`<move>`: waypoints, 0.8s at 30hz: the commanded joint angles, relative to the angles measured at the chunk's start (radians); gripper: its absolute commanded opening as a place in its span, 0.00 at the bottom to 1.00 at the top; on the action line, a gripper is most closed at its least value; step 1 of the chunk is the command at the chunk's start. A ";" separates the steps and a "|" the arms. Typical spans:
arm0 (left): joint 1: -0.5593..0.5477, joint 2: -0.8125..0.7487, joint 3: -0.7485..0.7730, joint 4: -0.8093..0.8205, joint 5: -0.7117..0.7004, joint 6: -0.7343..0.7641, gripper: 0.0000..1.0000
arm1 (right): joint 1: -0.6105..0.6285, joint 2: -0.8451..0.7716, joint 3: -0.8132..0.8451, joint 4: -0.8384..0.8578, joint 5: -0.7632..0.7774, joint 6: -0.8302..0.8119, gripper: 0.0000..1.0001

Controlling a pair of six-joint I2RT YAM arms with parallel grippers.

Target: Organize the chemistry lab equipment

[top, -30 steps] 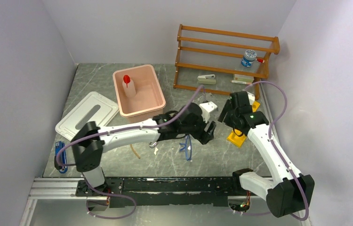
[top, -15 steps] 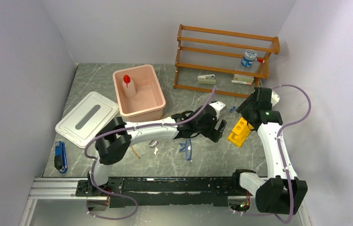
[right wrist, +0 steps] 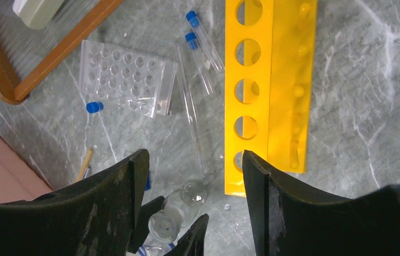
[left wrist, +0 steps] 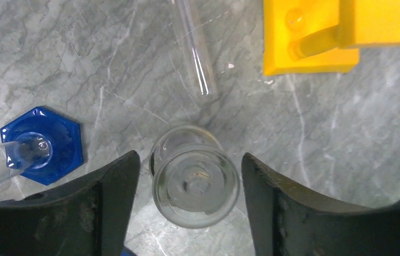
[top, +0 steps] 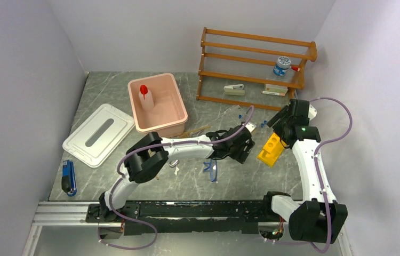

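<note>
The step in hand looks to be the pick-up of the small glass (left wrist: 195,181). It is standing on the desk (left wrist: 347,138) right of centre, just left of the yellow rack (left wrist: 315,32). The blue hexagonal piece (left wrist: 40,145) is sitting beside it and a bare test tube (left wrist: 193,48) is lying near. The left jaws are standing open on either side of the glass, gripping nothing. The right jaws are hanging open and empty over the rack and the capped tubes (right wrist: 200,34). The next move is probably calling for an even squeeze on the smooth wall and a straight lift clear of tube and blue piece. Whether it is going to the pink tub (top: 158,104) or the wooden shelf (top: 256,58), I cannot tell.
</note>
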State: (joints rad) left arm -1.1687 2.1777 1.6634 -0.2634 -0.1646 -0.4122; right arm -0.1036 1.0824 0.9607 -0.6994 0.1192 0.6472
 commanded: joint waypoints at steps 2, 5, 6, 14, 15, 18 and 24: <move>-0.006 0.056 0.055 -0.016 -0.030 0.026 0.59 | -0.011 -0.012 -0.021 0.024 -0.007 0.005 0.68; -0.006 0.033 0.025 0.014 -0.025 0.032 0.46 | -0.012 -0.017 -0.016 0.022 -0.001 -0.003 0.68; -0.006 0.021 0.012 0.030 -0.020 0.039 0.42 | -0.012 -0.022 -0.017 0.024 0.002 -0.004 0.68; -0.006 -0.101 0.000 0.005 0.047 0.072 0.27 | -0.011 -0.039 -0.021 0.032 -0.013 -0.015 0.68; -0.006 -0.128 0.000 -0.009 0.075 0.079 0.27 | -0.011 -0.041 -0.023 0.035 -0.019 -0.015 0.68; -0.006 -0.225 0.013 -0.062 0.151 0.094 0.27 | -0.011 -0.048 -0.030 0.040 -0.035 -0.018 0.68; 0.010 -0.363 0.089 -0.202 0.109 0.063 0.28 | -0.011 -0.050 -0.029 0.034 -0.053 -0.025 0.68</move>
State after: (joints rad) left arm -1.1683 1.9186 1.6676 -0.3847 -0.0593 -0.3328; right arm -0.1055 1.0477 0.9379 -0.6781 0.0849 0.6376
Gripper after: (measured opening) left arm 0.527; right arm 0.684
